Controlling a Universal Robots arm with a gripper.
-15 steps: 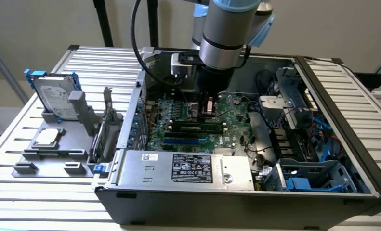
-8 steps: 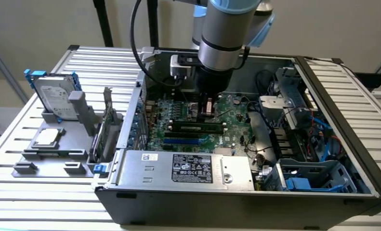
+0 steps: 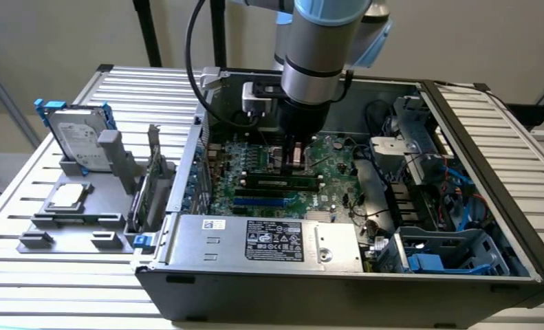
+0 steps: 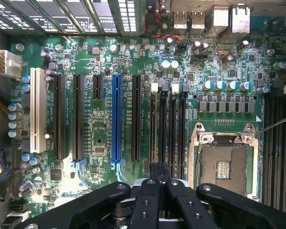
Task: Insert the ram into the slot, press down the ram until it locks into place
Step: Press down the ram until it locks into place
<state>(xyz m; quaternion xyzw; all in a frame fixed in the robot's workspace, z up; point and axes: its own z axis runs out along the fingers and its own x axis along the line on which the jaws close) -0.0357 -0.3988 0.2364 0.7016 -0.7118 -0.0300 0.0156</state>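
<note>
Well, biggest first: the slatted table [image 3: 51, 289] carries an open PC case [image 3: 345, 295], and the arm [image 3: 318, 48] drops straight down into it over the motherboard [image 3: 253, 161].

The gripper [image 3: 295, 157] hangs low over the board, near the middle of the case. In the wrist view its fingers [image 4: 148, 200] are drawn together with hardly any gap, and nothing sits between the tips.

The black slots [image 4: 172, 129] run in parallel beside the blue slot [image 4: 116, 119]. In the exterior view the ram [image 3: 276, 183] lies along a slot [image 3: 244, 177], just at the gripper's 6 o'clock. Whether the tips touch it, I can't tell.
</note>
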